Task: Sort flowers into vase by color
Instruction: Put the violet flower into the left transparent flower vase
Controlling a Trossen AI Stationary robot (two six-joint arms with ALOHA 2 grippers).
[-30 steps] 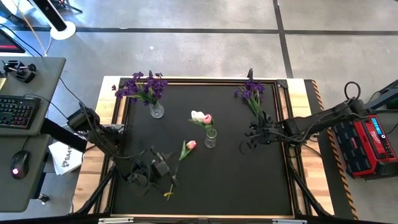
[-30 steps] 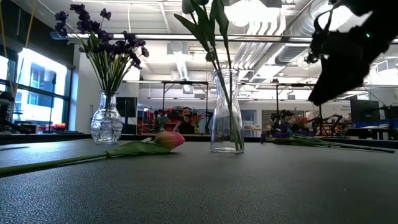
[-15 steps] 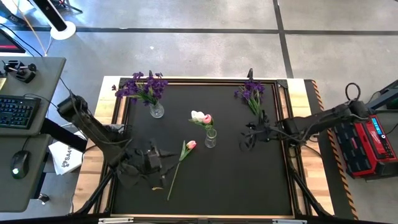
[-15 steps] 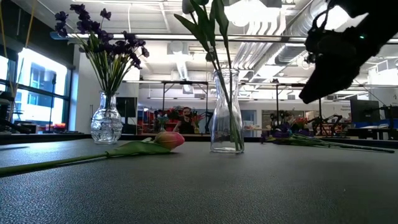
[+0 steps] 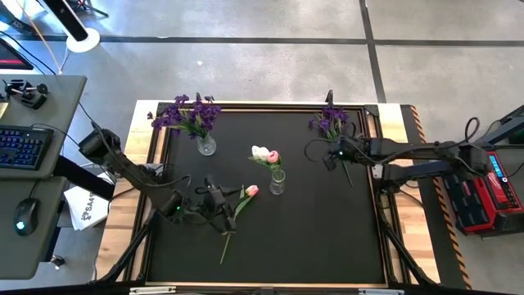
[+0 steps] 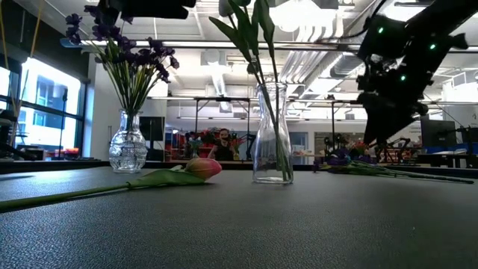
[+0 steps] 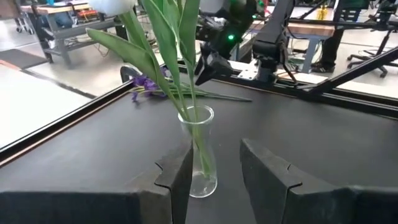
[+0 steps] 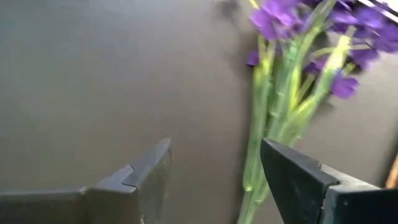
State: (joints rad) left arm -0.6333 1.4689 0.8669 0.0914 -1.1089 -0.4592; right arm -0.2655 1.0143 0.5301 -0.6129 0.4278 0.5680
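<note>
Worktop [image 5: 327, 221]: black mat surface, wooden border visible along both sides.

Round vase [image 5: 206, 146], rear left of the mat: holds a bunch of purple flowers [image 5: 187, 114]. In the low view the bunch's top blooms are partly covered by a dark arm section at the upper edge.

Slim vase [image 5: 277, 182], near mat centre: holds a white tulip [image 5: 259, 152] and a pink tulip [image 5: 273, 156]. In the low view and the left wrist view the heads are cut off at the top edge; mostly stems and leaves show.

Loose pink tulip [image 5: 251, 190]: lies flat on the mat just left of the slim vase, stem running toward the front edge.

Loose purple flowers [image 5: 332, 123]: lie flat at the rear right of the mat, stems pointing frontward.

Left pincer [image 5: 221, 205]: well above the mat, just beside the loose tulip's stem. The left wrist view shows its fingers [image 7: 177, 177] apart, nothing between them, the slim vase seen through the gap.

Right pincer [image 5: 330, 156]: above the mat, near the stem ends of the loose purple flowers. The right wrist view shows fingers [image 8: 149, 177] apart and empty; that view is blurred, stems indistinct.
</note>
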